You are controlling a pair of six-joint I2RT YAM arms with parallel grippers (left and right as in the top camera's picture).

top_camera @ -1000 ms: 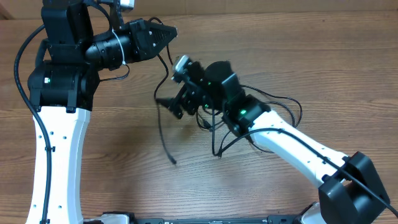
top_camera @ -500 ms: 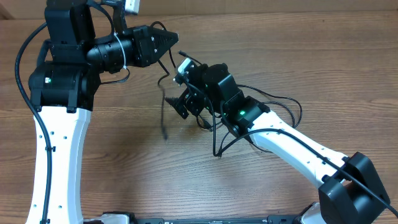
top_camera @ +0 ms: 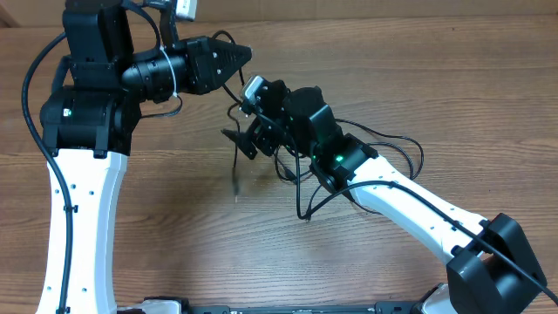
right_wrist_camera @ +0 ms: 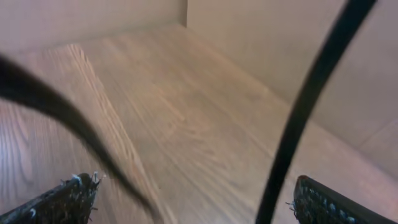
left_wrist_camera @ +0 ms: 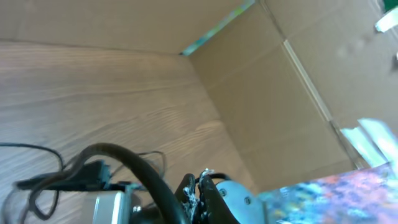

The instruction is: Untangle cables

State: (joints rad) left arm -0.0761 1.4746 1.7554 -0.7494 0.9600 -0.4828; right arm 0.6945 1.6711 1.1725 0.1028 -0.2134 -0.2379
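Two grippers: the left gripper (top_camera: 247, 58) reaches in from the far left and the right gripper (top_camera: 244, 122) from the near right. Their tips are close together above the brown wood-grain table (top_camera: 418, 61).
Left jaws: pressed fully together, apparently pinching one of the thin black flexible cables (top_camera: 410, 144) at the tip. The wrist view is too blurred to confirm the contact.
Right jaws: spread wide and holding nothing. In the right wrist view two black strands (right_wrist_camera: 305, 99) cross the gap between the fingers (right_wrist_camera: 65, 199), and neither appears to touch a pad.
Hanging strand (top_camera: 236, 170): drops from the left gripper's tip past the right gripper. Its long axis runs far to near, and its free end points toward the near edge, just clear of the right gripper's near finger.
Remaining cable: lies in loose loops on the table to the right of the right gripper, partly under the right arm, with one curl bulging right and another reaching nearward.
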